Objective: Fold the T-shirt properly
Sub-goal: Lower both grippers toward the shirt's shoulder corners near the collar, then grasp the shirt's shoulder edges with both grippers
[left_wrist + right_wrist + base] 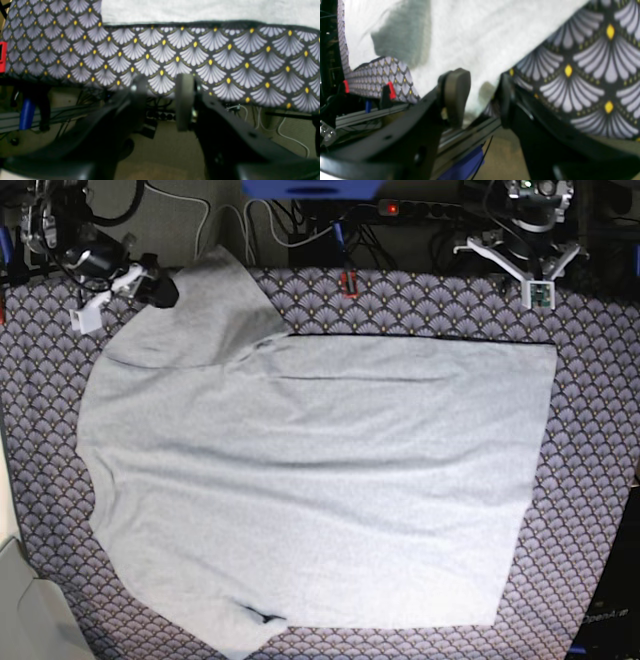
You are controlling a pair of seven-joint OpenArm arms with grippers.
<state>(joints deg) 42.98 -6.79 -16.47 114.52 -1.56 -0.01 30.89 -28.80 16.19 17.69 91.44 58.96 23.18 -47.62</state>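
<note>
A: Near edge of the base view first. What lies there?

B: The T-shirt (310, 490), light grey, spread flat on the scallop-patterned tablecloth (590, 510). Its lower sleeve reaches the near edge of the view, left of centre; a small dark mark sits close to the near edge. No lettering shows on the upward face.

A: Mid-table?

B: The body of the shirt covers most of the table. Shallow wrinkles run across it lengthwise. The hem is a straight edge toward the view's right; the neck side lies to the left.

A: Far edge?

B: The upper sleeve reaches the far-left table edge. A red clip (351, 283) sits on the far edge, just beyond the shirt's side seam.

A: Grippers?

B: Right gripper (477, 97) is at the far-left corner beside that sleeve. Its jaws stand partly apart, empty; in its wrist view shirt fabric (482, 37) lies just beyond the pads, and I cannot tell if they touch it. Left gripper (160, 100) hangs off the far-right edge, jaws partly apart, holding nothing; the cloth (225, 55) and the shirt's edge (200, 10) lie ahead of it.
</note>
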